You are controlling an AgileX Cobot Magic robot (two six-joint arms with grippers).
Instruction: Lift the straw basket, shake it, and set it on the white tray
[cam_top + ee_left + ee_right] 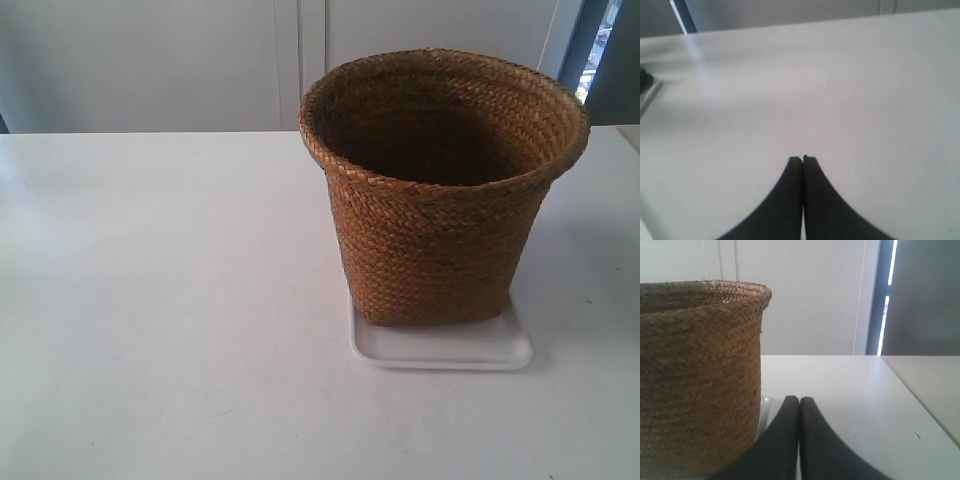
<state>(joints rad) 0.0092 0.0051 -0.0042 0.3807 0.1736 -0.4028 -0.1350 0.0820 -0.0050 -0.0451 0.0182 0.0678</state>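
I find the straw basket [440,190] standing upright on the white tray [440,352]. Its base sits inside the tray's rim, and a strip of tray shows in front and at the exterior view's right. The tray lies flat on the white table [150,300], in the right half of the exterior view. The basket's mouth faces up and its inside is dark.

Right gripper [799,401]: the jaws are pressed together tip to tip and hold nothing. In the right wrist view the basket's braided wall stands just beside the closed fingers, near them but apart. The gripper sits low, close to the table top and well below the basket's flared rim. A pale glossy sliver at the basket's foot, next to the fingers, may be the tray's edge; I cannot tell for certain.

Left gripper [803,160]: the jaws are closed against each other with nothing between them. Its wrist view shows only table surface ahead of the fingers, so I cannot place the basket relative to this gripper.
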